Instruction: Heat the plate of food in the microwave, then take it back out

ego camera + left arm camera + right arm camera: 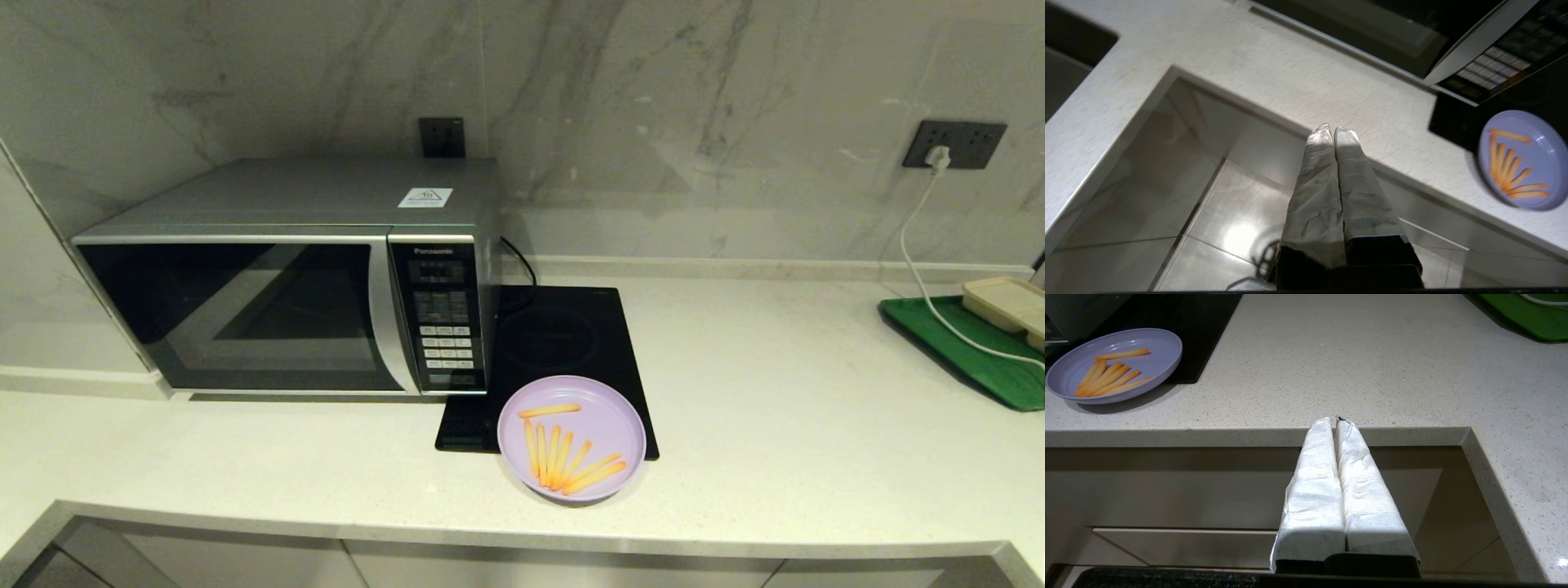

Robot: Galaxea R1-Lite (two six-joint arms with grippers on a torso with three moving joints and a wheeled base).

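The lilac plate of food [571,437] with several orange-yellow fries sits at the counter's front, partly on the black hob; it also shows as the plate [1522,160] and the plate [1116,364] in the wrist views. The silver Panasonic microwave [286,282] stands at the back left with its dark glass door closed. Neither arm shows in the head view. My left gripper [1333,130] is shut and empty, low in front of the counter edge, left of the plate. My right gripper [1334,421] is also shut and empty, below the counter edge to the plate's right.
A flat black induction hob [563,343] lies right of the microwave. A green tray [971,347] with a beige tray [1008,304] sits at the far right, crossed by a white cable [918,245] from a wall socket. Cabinet fronts run below the counter edge [522,535].
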